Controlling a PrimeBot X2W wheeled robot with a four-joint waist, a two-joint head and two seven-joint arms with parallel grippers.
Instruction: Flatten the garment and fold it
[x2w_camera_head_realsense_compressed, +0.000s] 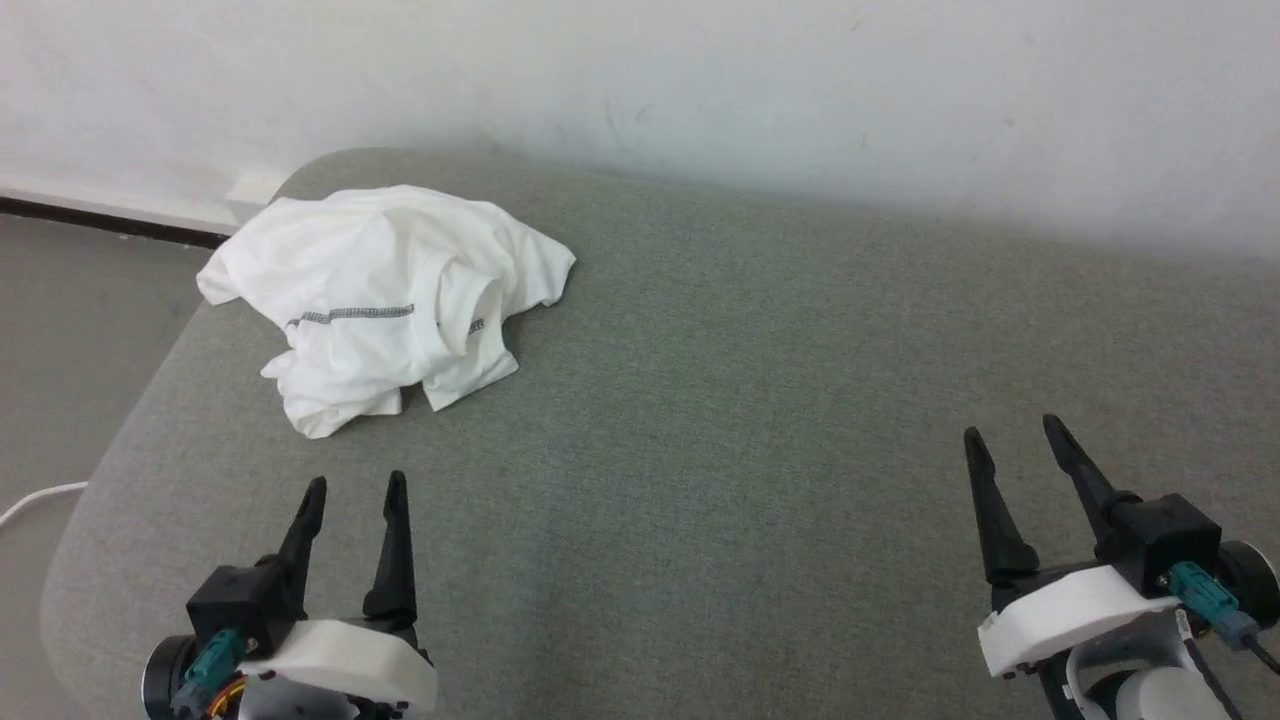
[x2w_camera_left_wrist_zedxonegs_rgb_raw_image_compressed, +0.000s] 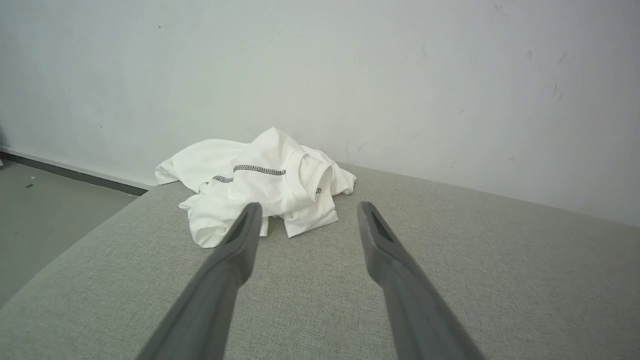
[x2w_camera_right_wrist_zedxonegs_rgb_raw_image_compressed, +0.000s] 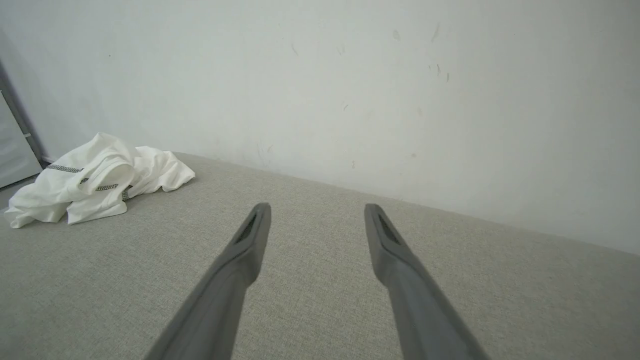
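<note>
- Left gripper (x2w_camera_head_realsense_compressed: 357, 480): at the near-left part of the grey fabric-covered platform (x2w_camera_head_realsense_compressed: 750, 400). Its two dark fingers are spread wide apart and there is nothing between them.
- Right gripper (x2w_camera_head_realsense_compressed: 1010, 427): at the near-right part of the platform. Its jaws are likewise fully parted and empty, with only bare fabric ahead of them in its own wrist view.
- White cable (x2w_camera_head_realsense_compressed: 40, 500): lies on the floor (x2w_camera_head_realsense_compressed: 60, 330), just off the platform's left edge.
- Garment (x2w_camera_head_realsense_compressed: 380, 290): a white T-shirt, crumpled in a loose heap at the far-left corner of the platform.
  - One fold reaches the left edge.
  - A dark grey zigzag seam (x2w_camera_head_realsense_compressed: 350, 314) runs across its top layer.
  - It lies ahead of the left gripper with a clear strip of platform between them (no contact), and well apart from the right gripper.
  - It is neither flattened nor folded.
- Wall (x2w_camera_head_realsense_compressed: 700, 80): pale and lightly scuffed, standing directly behind the platform's far edge.
</note>
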